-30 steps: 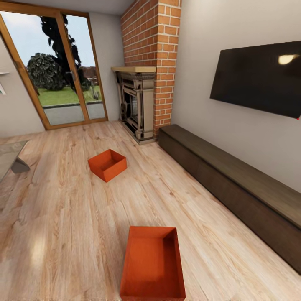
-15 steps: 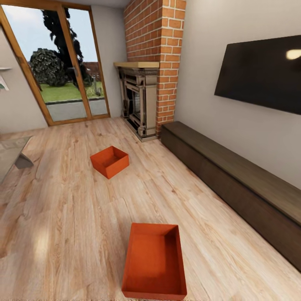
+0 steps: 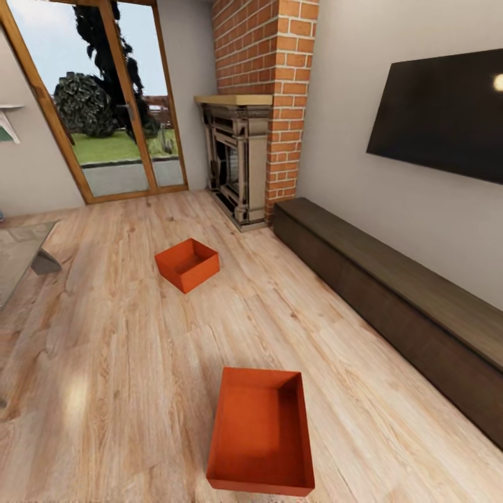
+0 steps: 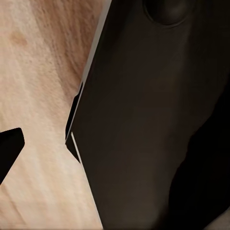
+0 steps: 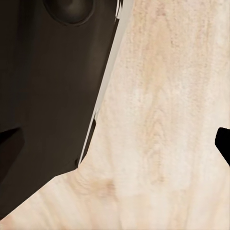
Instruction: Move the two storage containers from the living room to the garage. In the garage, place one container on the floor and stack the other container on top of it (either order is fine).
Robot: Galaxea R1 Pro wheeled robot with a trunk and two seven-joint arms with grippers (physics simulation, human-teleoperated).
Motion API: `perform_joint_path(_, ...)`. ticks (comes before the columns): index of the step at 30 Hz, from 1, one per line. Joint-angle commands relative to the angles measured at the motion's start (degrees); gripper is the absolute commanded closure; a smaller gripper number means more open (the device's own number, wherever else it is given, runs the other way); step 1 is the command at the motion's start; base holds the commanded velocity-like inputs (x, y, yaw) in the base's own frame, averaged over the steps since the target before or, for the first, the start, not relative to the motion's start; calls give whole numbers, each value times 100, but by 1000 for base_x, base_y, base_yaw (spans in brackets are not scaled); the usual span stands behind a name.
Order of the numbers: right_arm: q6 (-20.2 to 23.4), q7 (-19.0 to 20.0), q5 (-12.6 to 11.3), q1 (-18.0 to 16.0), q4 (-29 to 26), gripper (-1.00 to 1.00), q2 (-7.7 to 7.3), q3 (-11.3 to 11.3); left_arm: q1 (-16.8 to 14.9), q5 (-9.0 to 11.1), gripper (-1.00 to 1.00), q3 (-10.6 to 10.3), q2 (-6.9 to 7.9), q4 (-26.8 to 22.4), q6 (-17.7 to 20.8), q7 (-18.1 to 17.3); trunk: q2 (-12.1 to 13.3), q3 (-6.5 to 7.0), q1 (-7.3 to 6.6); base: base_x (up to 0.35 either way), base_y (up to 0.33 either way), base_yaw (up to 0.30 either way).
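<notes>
Two bins wait on the living room floor

Two orange-red storage bins sit open-topped on the light wood plank floor, and the brick fireplace serves as the marker for placing all else. Far to the left of the fireplace, a corner of a glass table pokes in. Just left of the fireplace stand the wood-framed glass doors, with lawn and trees beyond. Out in front of the fireplace and slightly to its left lies the far bin, turned corner-on to the robot. Much further out from the fireplace, close below the head camera, lies the near bin, its long side running away from the robot. The two are well apart, nothing inside either, both flat on the planks; neither has begun its trip to the garage. Right of the fireplace a long dark low cabinet runs along the wall under a black screen.

Each wrist camera looks down past dark robot casing at bare planks, which suggests the arms hang low at the sides while the base rolls, kept out of the way until a bin is within reach. Whether either pincer is spread or pressed together I cannot tell. The near bin looks the likely first pick.
</notes>
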Motion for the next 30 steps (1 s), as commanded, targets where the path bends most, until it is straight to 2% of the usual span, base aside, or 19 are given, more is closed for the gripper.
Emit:
perform_joint_path(1,-16,-9,-28,-2,2,-100,-1,40,-1,0,-100,29,-1,-1,-10,4,-2,-14,0,0,0,66)
perform_joint_path(30,-20,-5,-31,-2,2,-100,-4,29,-1,0,-100,29,2,-1,-10,4,-2,-280,0,0,0,66)
